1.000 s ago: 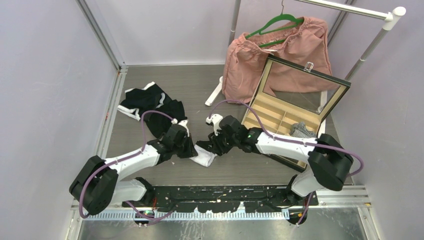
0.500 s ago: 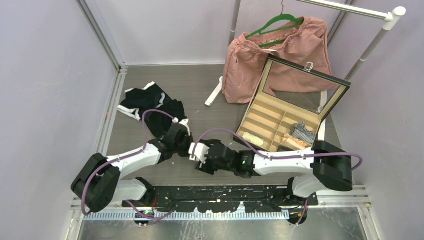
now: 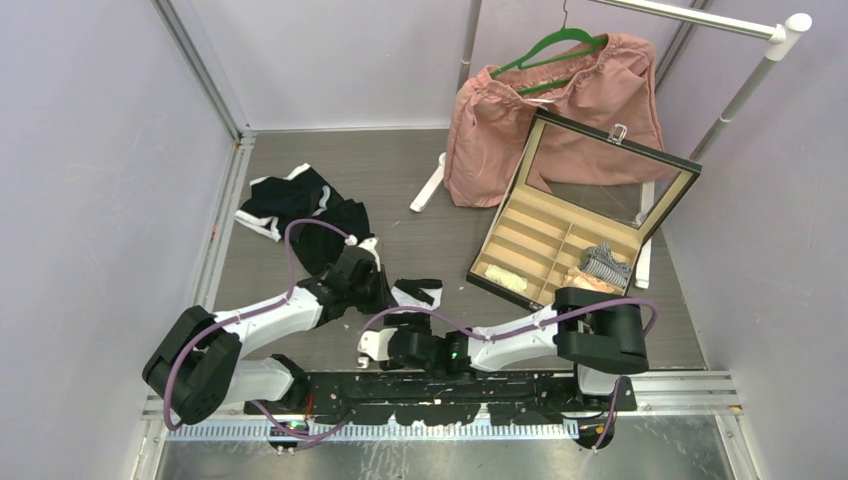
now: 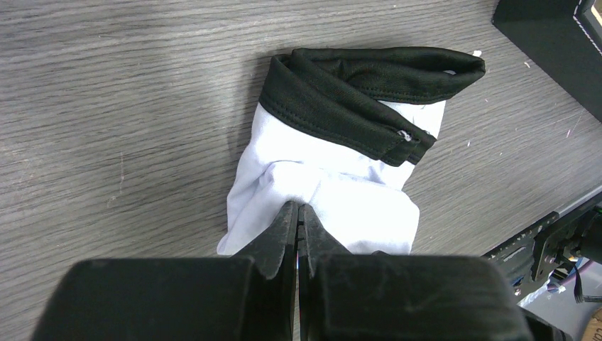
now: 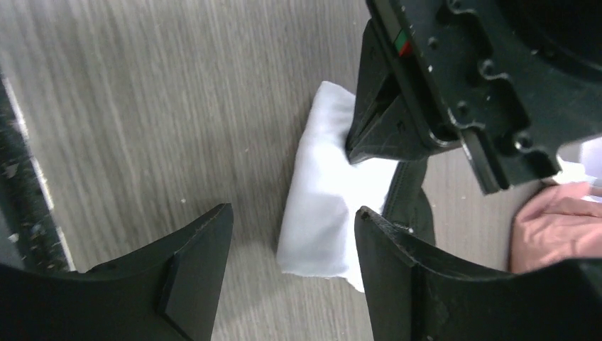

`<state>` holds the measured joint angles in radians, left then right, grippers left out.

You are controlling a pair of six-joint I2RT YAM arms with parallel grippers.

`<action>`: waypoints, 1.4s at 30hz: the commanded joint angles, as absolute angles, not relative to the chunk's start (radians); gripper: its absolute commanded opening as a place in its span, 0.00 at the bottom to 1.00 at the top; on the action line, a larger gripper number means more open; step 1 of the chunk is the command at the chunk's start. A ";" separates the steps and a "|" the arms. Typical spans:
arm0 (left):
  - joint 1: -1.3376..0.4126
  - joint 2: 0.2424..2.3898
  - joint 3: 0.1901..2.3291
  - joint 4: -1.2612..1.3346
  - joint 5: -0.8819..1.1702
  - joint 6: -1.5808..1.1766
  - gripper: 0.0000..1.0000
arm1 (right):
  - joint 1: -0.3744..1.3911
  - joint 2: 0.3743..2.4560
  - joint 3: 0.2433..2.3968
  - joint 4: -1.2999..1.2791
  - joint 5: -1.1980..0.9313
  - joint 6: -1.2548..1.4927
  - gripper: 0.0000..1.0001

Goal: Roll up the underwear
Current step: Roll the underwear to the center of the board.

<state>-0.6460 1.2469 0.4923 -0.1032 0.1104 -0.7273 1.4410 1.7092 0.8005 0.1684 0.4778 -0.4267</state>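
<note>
white briefs [image 4: 334, 177]: likely light, limp | hold: white cloth [image 4: 341, 106] | left end effector [image 4: 298, 213]: clamped on them | right end effector [image 5: 287, 220]: spread, empty

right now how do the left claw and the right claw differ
The left claw is shut, pinching a fold of the white underwear; the right claw is open and holds nothing. The left claw sits on the cloth; the right claw hangs at its edge. Both face that same underwear.

no legible text anywhere, no label readable on the underwear [image 4: 323, 206], none on the divided box [image 3: 525, 245]
</note>
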 commanded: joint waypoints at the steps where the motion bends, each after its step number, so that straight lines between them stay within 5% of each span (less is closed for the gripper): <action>1: -0.643 1.287 0.472 -0.173 0.062 -0.698 0.01 | 1.456 1.759 0.876 0.180 0.620 -0.502 0.69; 15: -0.641 1.270 0.474 -0.186 0.068 -0.695 0.01 | 1.455 1.906 0.937 0.014 0.769 -0.470 0.61; 27: -0.639 1.215 0.479 -0.200 0.064 -0.708 0.01 | 1.425 1.880 0.865 0.073 0.738 -0.398 0.02; 42: -0.562 0.788 0.530 -0.468 -0.093 -0.786 0.01 | 1.329 1.657 0.820 0.026 0.306 -0.169 0.01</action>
